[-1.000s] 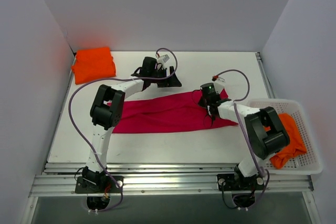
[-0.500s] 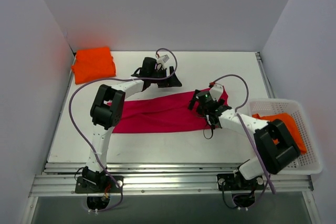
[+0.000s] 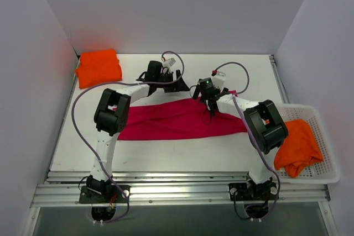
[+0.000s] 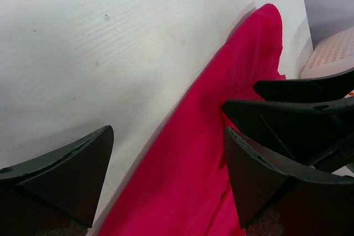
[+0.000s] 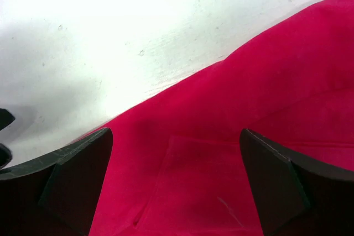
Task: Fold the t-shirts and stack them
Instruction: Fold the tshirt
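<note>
Two-arm check: hovering left gripper (image 4: 167, 131) and right gripper (image 5: 176, 132) side by side, both spread wide, gripping nothing. Seeing pink shirt (image 3: 166, 122) lying across the table (image 3: 249, 73), long axis running 9 to 3, far edge sitting just toward 6 from both; judging right nearer.

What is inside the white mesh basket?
A crumpled orange t-shirt lies in the basket. Whatever may lie beneath that shirt is covered and cannot be seen.

The left arm (image 3: 104, 150) and right arm (image 3: 235, 103) have white links, black joints, purple cables (image 3: 77, 114) and black wedge claw fingers (image 4: 61, 175).
</note>
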Robot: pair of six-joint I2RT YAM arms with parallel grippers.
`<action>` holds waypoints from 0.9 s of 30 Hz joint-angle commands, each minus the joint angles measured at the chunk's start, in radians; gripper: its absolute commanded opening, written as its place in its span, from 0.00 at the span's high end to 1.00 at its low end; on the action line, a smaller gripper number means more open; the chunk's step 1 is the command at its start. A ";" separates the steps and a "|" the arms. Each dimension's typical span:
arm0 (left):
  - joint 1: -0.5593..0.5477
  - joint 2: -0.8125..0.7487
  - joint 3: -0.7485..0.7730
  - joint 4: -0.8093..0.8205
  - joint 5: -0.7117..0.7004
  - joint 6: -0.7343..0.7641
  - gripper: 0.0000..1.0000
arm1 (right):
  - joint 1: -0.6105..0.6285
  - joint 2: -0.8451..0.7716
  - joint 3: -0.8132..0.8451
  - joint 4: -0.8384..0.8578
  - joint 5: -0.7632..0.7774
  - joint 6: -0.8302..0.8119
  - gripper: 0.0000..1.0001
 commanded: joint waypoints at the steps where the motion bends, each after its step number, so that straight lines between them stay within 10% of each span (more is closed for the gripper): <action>1: 0.021 -0.007 -0.001 0.061 0.027 0.004 0.11 | -0.013 0.013 0.039 -0.018 0.020 -0.019 0.05; 14: 0.040 0.022 -0.007 0.099 0.053 -0.023 0.12 | -0.020 0.046 -0.076 0.065 -0.043 0.014 0.25; 27: 0.043 0.042 -0.003 0.109 0.058 -0.031 0.14 | -0.018 0.043 -0.115 0.073 -0.023 0.023 0.84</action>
